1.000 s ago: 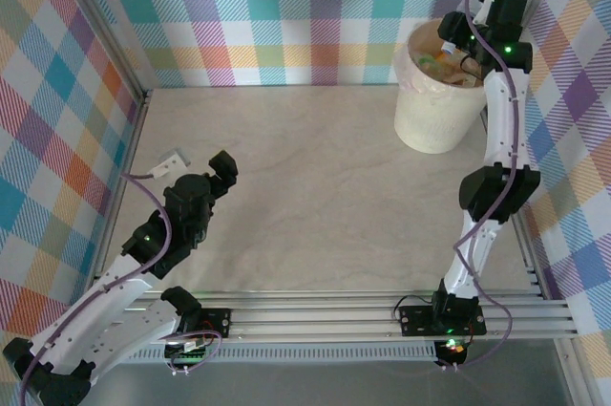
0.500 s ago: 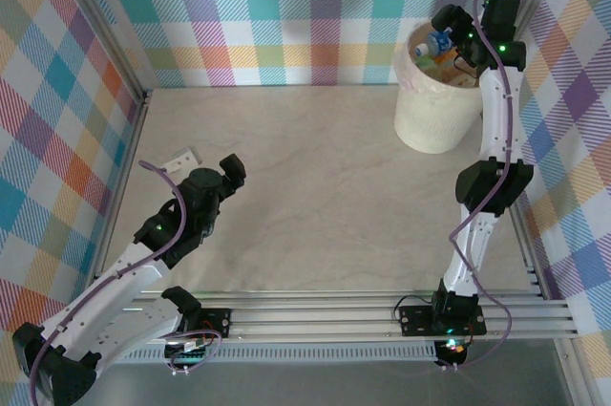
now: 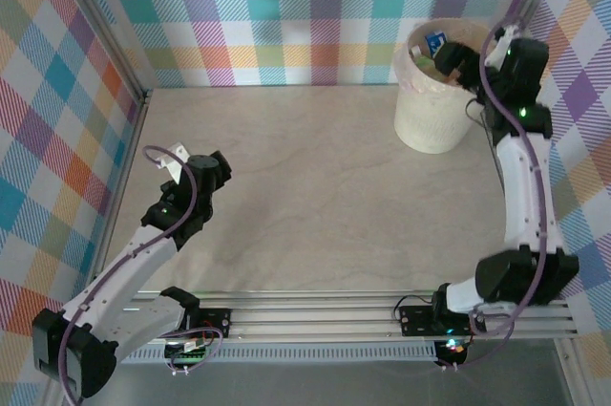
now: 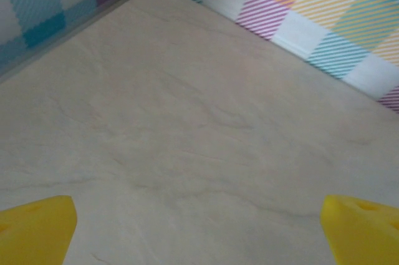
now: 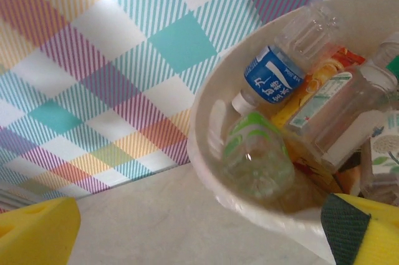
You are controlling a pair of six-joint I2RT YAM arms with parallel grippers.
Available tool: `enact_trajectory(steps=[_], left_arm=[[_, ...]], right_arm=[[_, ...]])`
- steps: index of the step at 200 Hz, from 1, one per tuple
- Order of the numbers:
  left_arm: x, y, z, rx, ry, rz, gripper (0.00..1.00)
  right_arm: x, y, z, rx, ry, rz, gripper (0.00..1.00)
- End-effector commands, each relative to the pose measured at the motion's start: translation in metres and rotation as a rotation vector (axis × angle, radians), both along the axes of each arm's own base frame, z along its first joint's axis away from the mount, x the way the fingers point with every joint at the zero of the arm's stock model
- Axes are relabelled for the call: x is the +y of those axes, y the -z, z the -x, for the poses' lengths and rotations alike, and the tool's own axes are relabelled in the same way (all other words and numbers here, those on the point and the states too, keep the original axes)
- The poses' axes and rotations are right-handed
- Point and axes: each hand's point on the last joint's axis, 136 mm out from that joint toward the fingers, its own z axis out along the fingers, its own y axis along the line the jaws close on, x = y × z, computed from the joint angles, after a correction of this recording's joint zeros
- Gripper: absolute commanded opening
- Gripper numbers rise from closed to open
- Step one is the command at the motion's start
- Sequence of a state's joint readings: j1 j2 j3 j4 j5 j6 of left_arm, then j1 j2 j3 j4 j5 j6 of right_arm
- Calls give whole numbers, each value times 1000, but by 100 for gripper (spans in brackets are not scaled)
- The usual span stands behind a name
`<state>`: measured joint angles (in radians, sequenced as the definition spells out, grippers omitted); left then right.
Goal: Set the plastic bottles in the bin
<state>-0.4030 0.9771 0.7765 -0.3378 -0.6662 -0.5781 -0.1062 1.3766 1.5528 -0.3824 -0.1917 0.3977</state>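
Plastic bottles (image 3: 437, 47) found heaped inside the bin (image 3: 430, 124). Findings entered from the near edge outward.

Near left: left claw (image 3: 218, 172) well above the table (image 3: 325, 196), released, yellow fingertips (image 4: 37, 231) spread wide with nothing between them. From the left wrist: bare pale table surface running up to the chequered wall (image 4: 293, 9), no bottle noted on it.

Middle: no bottle noted on the table between the two arms in the overhead view.

Far right: right claw (image 3: 456, 60) at the bin's rim, over its right-hand side, released and holding nothing, fingertips (image 5: 37, 234) wide apart. Bin upright on the table in the far right corner, close to the wall. Inside, from the right wrist: clear bottle with blue label (image 5: 274, 81) lying on its side, clear bottle with green label (image 5: 255, 153) just below it, orange and red-labelled ones touching these at the right, partly cut off by the frame.

Step in hand, as judged: deposit done, right arm unloaded at the bin. Task judged at or near its end, subject to any spot hidden behind the arms.

Next move, as judged: lift the right claw up and away without catching the rim, check the table for a stray bottle, and failing that bring both arms to rest.
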Motion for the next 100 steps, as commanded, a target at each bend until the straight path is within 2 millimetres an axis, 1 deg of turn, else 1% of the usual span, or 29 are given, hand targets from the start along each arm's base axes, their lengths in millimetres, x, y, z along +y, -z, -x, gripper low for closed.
enact_trajectory(steps=[1, 21, 33, 38, 64, 83, 93, 100], left_arm=[[21, -3, -3, 5, -54, -95, 100], [36, 0, -4, 27, -87, -144, 100], [45, 8, -1, 54, -108, -168, 100], [48, 6, -3, 29, -119, -161, 100], [62, 21, 0, 8, -142, -138, 100], [74, 38, -1, 35, -163, -137, 100], [76, 47, -5, 51, -148, -171, 100], [76, 51, -8, 51, -138, -195, 100]], right_arm=[[-1, 11, 15, -86, -11, 101, 100], [-7, 47, 33, -53, 24, 134, 100], [-14, 72, 40, -21, 69, 137, 100], [-17, 86, 43, 1, 92, 133, 100], [-32, 155, 53, 88, 164, 175, 100], [-37, 208, 56, 151, 186, 189, 100], [-39, 235, 58, 192, 194, 200, 100], [-41, 249, 58, 210, 201, 212, 100]])
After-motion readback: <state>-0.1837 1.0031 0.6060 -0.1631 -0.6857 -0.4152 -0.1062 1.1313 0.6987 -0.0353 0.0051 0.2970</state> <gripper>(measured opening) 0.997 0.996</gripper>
